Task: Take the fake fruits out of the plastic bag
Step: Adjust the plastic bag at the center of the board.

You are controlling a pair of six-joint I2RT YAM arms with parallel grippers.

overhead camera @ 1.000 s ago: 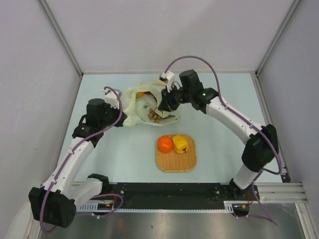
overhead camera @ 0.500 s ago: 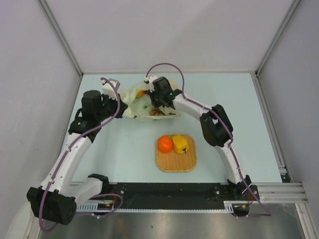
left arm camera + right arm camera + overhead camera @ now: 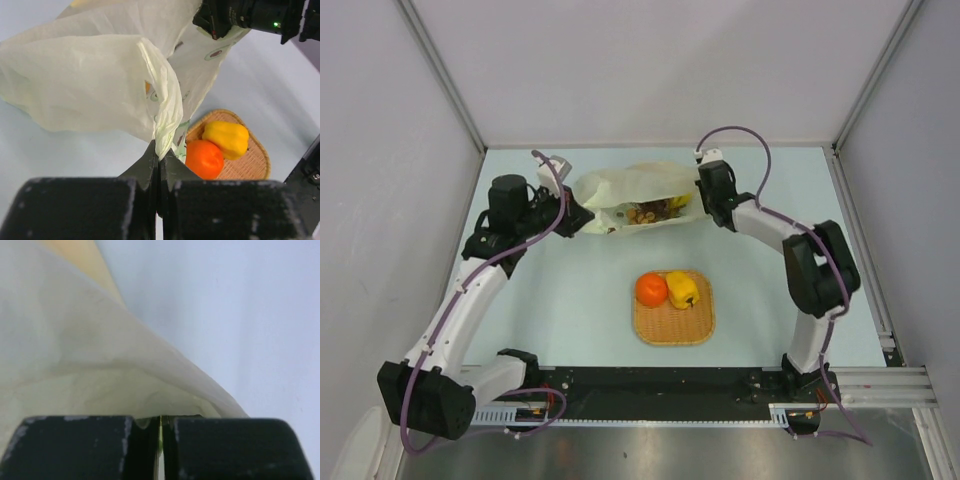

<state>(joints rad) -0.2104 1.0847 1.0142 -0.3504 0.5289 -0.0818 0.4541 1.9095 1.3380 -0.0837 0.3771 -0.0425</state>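
Holding the bag (image 3: 625,185) with my left gripper (image 3: 159,165) only, both grippers clenched; overpulling could tear it

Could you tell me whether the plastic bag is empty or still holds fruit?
Still holds fruit: the plastic bag, pinched by the left pincer, shows a brown cluster and something yellow at its mouth.

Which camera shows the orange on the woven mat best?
The left wrist view: the orange is close and large, beside the yellow fruit on the mat. The top external view shows it whole but small. The right wrist view shows the plastic bag, no orange.
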